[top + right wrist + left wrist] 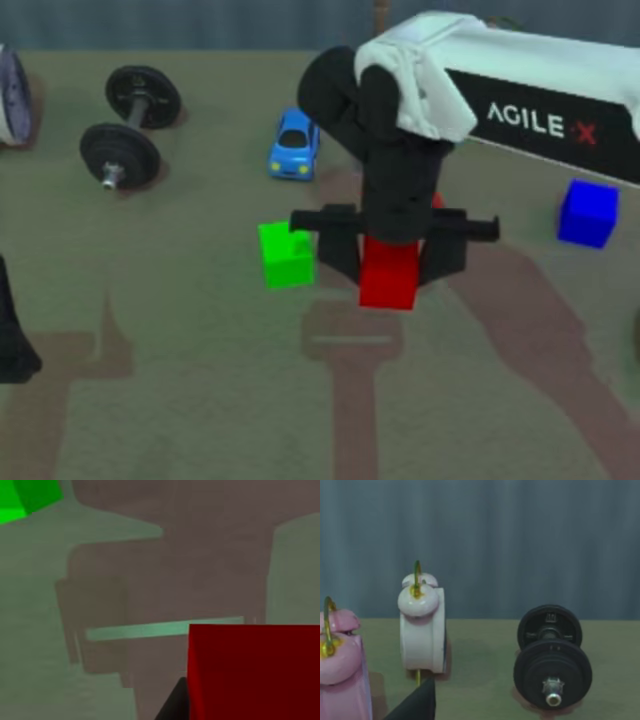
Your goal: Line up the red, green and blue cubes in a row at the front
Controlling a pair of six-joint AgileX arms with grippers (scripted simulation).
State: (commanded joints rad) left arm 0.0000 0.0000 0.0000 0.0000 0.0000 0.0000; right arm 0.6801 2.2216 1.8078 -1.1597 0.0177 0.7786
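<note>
Top view shows the right gripper (390, 262) near the middle of the table, fingers closed on the red cube (388, 274); the cube looks lifted clear of the table, since the gripper's shadow falls well in front of it, though the height is hard to judge from above. The green cube (287, 255) serves as the landmark: the red cube hangs just beside it on its right, apart from it, with one dark finger in the gap; the blue cube (588, 213) sits well apart on the green cube's far right, slightly farther back. The red cube is probably carried this way so that it can be set down forward of where the cubes now lie, starting the row; neither of the other two appears placed yet. Right wrist view confirms the hold: the red cube (254, 672) fills the corner close under the camera with a dark finger tip against it, and the green cube (27, 499) shows off to one side on the table. The blue toy car (294, 144) stands behind the green cube; the dumbbell (130, 125) lies well to its back left. The left gripper (14, 345) is parked far to the green cube's left; whether its fingers are open cannot be told.
</note>
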